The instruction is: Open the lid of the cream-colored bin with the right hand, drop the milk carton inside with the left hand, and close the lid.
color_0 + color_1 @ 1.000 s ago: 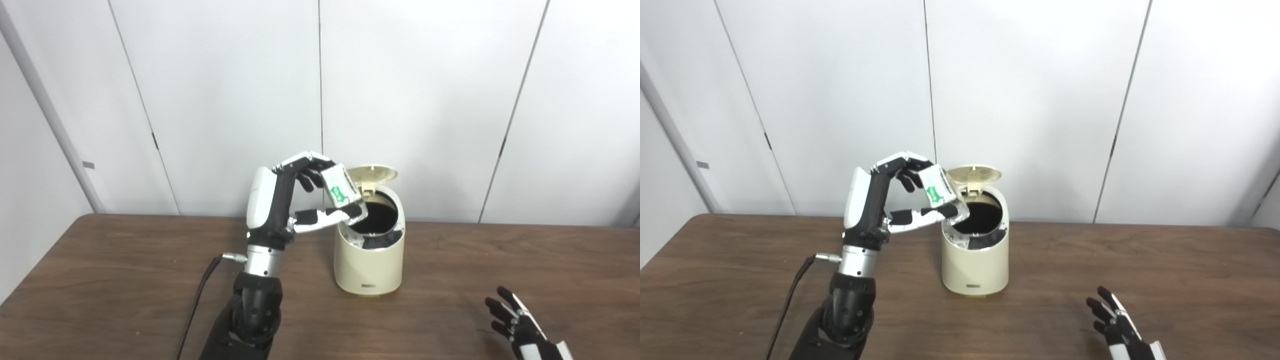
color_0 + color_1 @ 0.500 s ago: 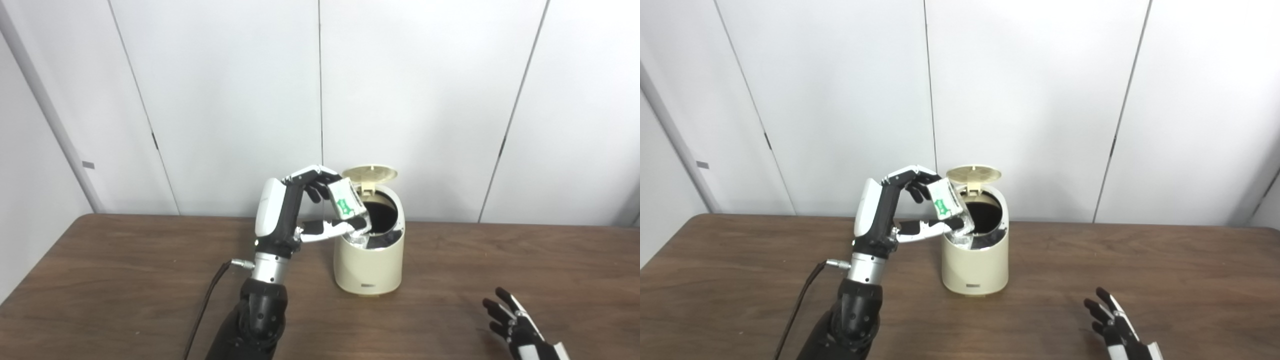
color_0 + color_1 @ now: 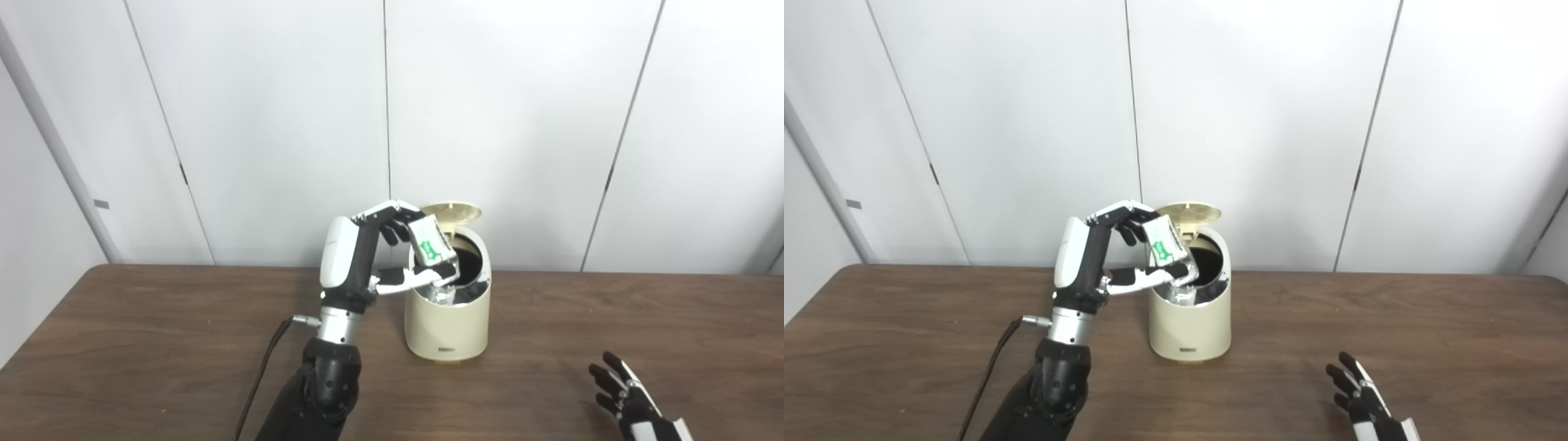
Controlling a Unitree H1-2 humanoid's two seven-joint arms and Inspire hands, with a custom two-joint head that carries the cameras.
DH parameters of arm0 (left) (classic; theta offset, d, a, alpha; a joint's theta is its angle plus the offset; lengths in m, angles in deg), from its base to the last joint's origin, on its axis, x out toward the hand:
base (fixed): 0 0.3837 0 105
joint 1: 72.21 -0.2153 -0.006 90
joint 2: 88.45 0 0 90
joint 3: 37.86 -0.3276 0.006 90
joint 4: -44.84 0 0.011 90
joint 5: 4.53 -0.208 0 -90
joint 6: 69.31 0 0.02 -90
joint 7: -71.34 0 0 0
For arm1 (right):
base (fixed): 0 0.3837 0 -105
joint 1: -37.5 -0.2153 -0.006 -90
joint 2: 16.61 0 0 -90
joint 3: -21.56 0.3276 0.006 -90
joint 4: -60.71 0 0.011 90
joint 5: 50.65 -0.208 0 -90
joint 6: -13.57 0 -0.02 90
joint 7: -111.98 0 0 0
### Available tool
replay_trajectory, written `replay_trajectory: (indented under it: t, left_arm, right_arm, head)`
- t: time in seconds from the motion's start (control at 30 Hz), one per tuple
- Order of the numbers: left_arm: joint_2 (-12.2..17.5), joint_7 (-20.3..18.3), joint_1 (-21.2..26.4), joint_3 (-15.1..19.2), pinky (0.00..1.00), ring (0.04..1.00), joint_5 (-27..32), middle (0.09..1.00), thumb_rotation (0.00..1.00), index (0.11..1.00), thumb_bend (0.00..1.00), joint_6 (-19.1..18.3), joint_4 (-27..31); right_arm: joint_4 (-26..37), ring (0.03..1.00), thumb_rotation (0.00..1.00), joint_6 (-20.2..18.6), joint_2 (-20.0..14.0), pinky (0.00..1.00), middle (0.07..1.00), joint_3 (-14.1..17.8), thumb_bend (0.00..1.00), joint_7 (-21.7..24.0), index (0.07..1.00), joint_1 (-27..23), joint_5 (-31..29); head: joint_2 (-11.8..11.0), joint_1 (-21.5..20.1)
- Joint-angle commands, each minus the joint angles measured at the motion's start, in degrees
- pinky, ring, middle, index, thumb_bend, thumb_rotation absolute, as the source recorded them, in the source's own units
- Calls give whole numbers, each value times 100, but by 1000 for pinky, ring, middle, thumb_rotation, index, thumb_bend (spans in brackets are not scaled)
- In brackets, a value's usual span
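Observation:
The cream-colored bin point(image 3: 446, 324) stands on the table's middle with its round lid point(image 3: 452, 212) tipped up at the back, showing a dark opening. My left hand point(image 3: 392, 257) is shut on the white milk carton point(image 3: 431, 246) with green print, which is tilted and held over the bin's left rim, its lower end at the mouth. My right hand point(image 3: 625, 395) rests low at the front right, open, fingers spread, well away from the bin.
The brown wooden table point(image 3: 153, 343) runs the full width. A black cable point(image 3: 263, 373) trails from my left wrist toward the front edge. White wall panels stand close behind the bin.
My left hand has carried the carton slightly to the right and down, at the bin's left rim. The camera has shifted slightly. The right hand has barely moved.

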Motion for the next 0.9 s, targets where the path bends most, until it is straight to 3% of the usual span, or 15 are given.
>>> replay_trajectory:
  t: [0.0, 0.53, 0.87]
  left_arm:
    - [-17, 218, 374, -38, 357, 428, -60, 502, 0, 501, 477, 178, 94]
    - [-8, 468, 316, -431, 356, 437, -216, 498, 0, 494, 478, 193, 1]
    - [207, 1068, 410, -938, 371, 445, -473, 493, 0, 480, 479, 191, -205]
  right_arm:
    - [176, 910, 1000, 76, -36, 882, 879, -3, 670, -8, 933, -64, -8]
    - [253, 920, 1000, 38, -64, 893, 894, -38, 673, 23, 940, -11, 16]
    - [297, 920, 1000, 29, -78, 899, 892, -42, 686, 9, 934, 9, 48]
  head:
    - [9, -7]
    - [16, -26]
    - [30, -55]
